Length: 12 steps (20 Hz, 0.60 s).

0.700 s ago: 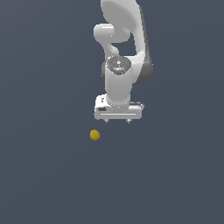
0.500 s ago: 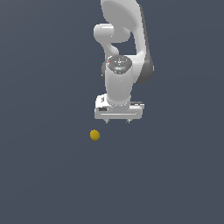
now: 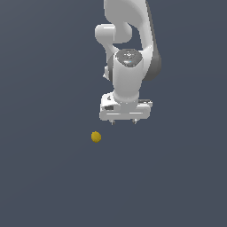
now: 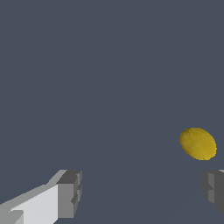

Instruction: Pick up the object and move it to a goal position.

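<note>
Yellow and tiny, the object [image 3: 95, 137] lies free on the dark grey tabletop [image 3: 44, 177], toward the exterior view's left of the pincer [image 3: 123, 122]. The white arm [image 3: 128, 66] holds the pincer near the object, fingers [image 4: 70, 192] spread wide apart, gripping nothing

**Small yellow object alone on the dark surface**

The object [image 3: 96, 137] is a yellow, lemon-like oval, slightly rough, with slightly darker, mottled shading across its skin in the wrist view [image 4: 198, 143]. There it appears a little oval rather than perfectly round. It sits by itself on the flat, dark grey-blue floor, touching nothing else. In the exterior view it lies just below the centre, a little toward the exterior view's left. It looks very small against the wide bare surface around it. Nothing holds it or covers it, and its whole outline is visible in both views.
</note>
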Available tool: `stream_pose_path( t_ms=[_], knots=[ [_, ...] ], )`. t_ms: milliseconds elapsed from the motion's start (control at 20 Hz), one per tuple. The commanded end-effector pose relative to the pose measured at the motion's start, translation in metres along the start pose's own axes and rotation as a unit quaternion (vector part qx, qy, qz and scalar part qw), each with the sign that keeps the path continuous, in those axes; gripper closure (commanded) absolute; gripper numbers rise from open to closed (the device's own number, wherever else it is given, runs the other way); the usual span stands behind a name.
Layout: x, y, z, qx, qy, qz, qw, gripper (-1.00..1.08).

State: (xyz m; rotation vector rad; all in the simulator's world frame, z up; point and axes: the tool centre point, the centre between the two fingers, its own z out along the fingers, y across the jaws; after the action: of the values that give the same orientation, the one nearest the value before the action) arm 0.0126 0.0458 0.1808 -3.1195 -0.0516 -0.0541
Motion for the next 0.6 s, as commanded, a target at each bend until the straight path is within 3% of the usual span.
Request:
stream_pose_path(
  t_ms=[0,250,550],
  knots=[
    [0.000,-0.001,-0.001,0.000,0.000,-0.001,1.0000,-0.92],
    [0.001,0.010,0.007,0.000,-0.001,0.008,1.0000,-0.92],
    [0.001,0.054,0.038,-0.002,-0.006,0.042,0.9991,-0.92]
  ],
)
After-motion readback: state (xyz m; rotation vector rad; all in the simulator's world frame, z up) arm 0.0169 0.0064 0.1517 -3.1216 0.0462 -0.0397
